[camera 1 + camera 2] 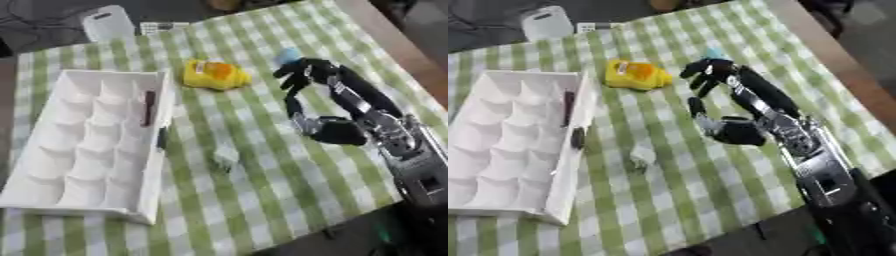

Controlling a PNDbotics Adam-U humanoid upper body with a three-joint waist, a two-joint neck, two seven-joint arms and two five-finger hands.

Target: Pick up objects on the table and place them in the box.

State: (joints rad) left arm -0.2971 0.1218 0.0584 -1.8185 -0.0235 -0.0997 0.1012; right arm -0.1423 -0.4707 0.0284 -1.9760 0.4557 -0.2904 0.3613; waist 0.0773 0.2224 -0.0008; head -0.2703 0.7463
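Where writing shows none legible, yellow object [215, 75], white box [52, 150]

A matt checked cloth [262, 165] covers the surface, bearing a smooth white plastic box [87, 150] and glossy yellow object [215, 75].

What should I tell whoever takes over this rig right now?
Right hand: open above the table, short of a small light-blue object at the table's far side; it is not gripped.
Left hand: not in view.
White compartment box: at left, one dark stick-like item inside.
Left to do: yellow object beside the box's far corner, small pale item mid-cloth, and the blue one.
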